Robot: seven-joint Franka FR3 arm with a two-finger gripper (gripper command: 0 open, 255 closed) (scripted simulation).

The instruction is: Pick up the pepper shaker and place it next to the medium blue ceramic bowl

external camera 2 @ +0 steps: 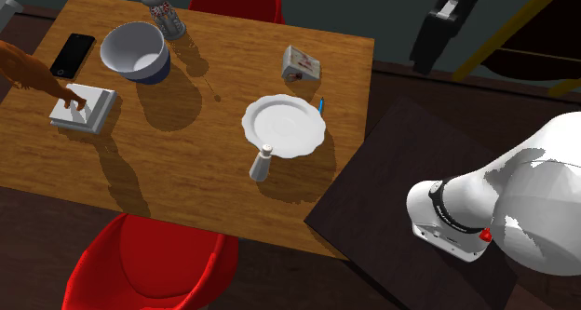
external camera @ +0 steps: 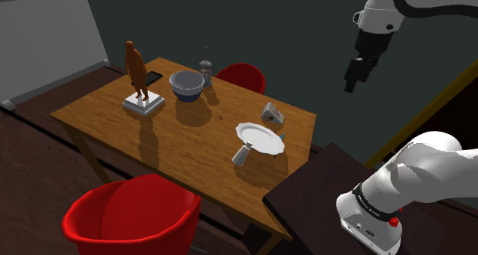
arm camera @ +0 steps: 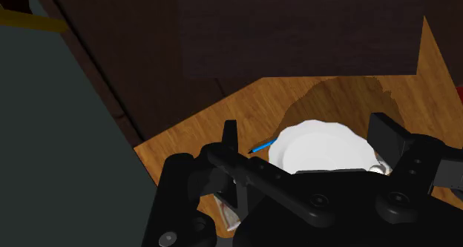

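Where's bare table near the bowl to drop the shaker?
Bare table between bowl, plate and statue base; also between bowl and small box. Crowded at the bowl's far side: phone and a lidded shaker sit close.

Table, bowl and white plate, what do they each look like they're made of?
Table: wood, going by the brown grain lines across its top, with a slight sheen. Bowl: smooth and glossy, blue-grey outside and pale inside, probably glazed ceramic. Plate: plain white with a scalloped rim, smooth. Ceramic seems likely, but plastic would look the same here.
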